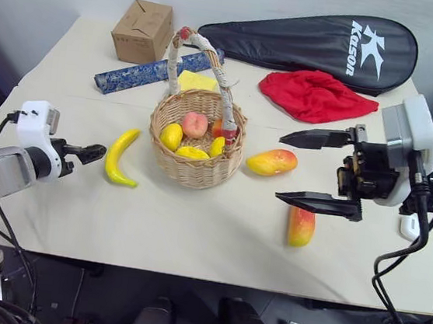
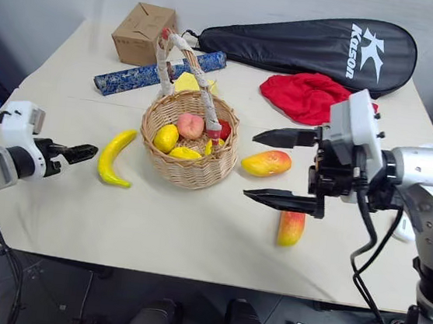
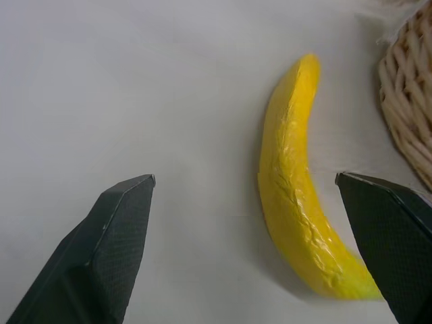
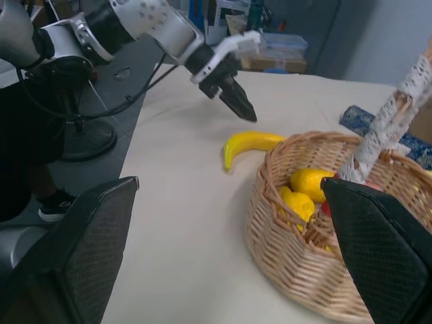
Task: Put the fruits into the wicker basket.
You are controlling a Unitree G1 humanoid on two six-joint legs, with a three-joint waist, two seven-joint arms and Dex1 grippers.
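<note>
Jaws wide — banana perhaps between.

Beige table, basket, banana, two mangoes

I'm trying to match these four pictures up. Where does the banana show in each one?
Left eye: banana left of the basket.
Right eye: likewise left of it.
Left wrist: between the left claw tips, basket beside.
Right wrist: beyond the basket's rim.
Shared landmark: the basket.

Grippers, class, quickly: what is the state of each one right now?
Left gripper: open, empty, beside the banana.
Right gripper: open, empty, above the table near the mangoes.
</note>
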